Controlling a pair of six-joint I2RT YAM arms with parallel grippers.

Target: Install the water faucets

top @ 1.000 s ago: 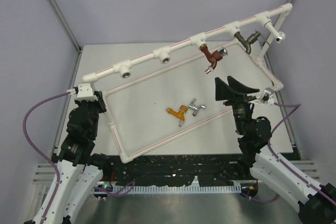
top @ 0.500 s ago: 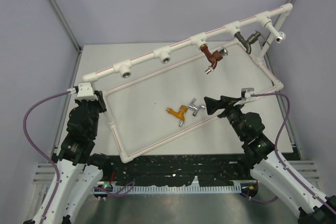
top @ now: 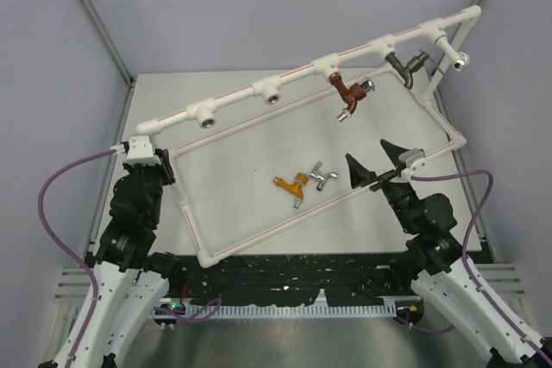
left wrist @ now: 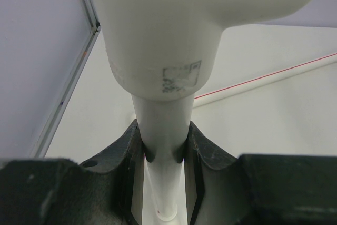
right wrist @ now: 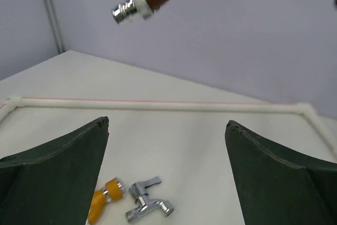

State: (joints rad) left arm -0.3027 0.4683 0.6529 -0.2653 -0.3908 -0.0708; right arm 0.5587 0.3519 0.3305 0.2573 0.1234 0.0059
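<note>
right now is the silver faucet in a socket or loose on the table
Loose. The silver faucet lies on the table beside the orange faucet, in none of the sockets of the white pipe frame.

The orange faucet (top: 291,184) and the silver faucet (top: 323,176) lie loose on their sides, just beside each other, near the right gripper (top: 369,154) and to its left. In the right wrist view both sit low between the spread fingers, nearer the left one, with orange left of silver. The red-brown faucet (top: 348,94) hangs from a socket of the white pipe frame (top: 233,102), above and well beyond the gripper, its silvery end exposed. The dark grey faucet (top: 405,66) hangs from the adjacent socket, further right.
</note>
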